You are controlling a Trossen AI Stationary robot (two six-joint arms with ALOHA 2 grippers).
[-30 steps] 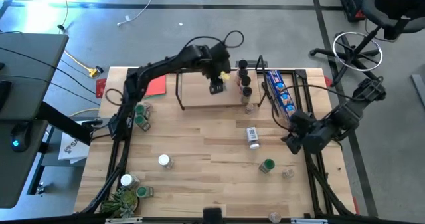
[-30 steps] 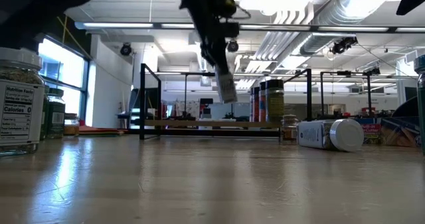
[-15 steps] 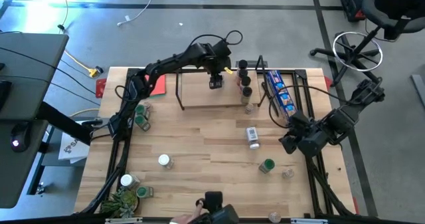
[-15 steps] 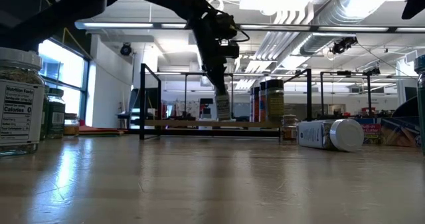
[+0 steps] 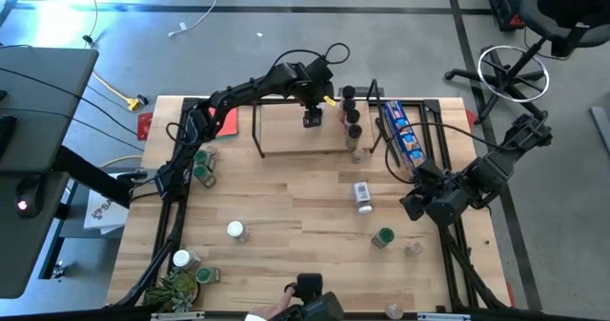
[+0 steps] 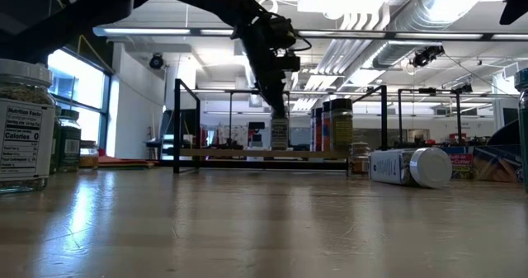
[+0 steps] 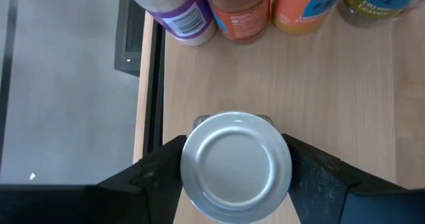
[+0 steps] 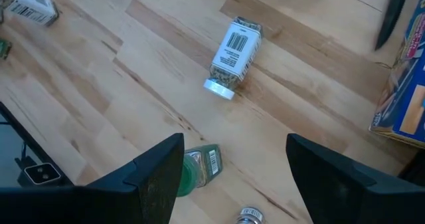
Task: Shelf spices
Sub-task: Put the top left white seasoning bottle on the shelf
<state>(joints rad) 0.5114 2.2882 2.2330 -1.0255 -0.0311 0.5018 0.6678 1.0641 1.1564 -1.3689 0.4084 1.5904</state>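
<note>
The left gripper, having swung in and come down over the last second, is now clamping a silver-lidded jar upright on the shelf, beside four shelved jars. Release looks next. The right gripper is waiting open, right of the shelf.
</note>
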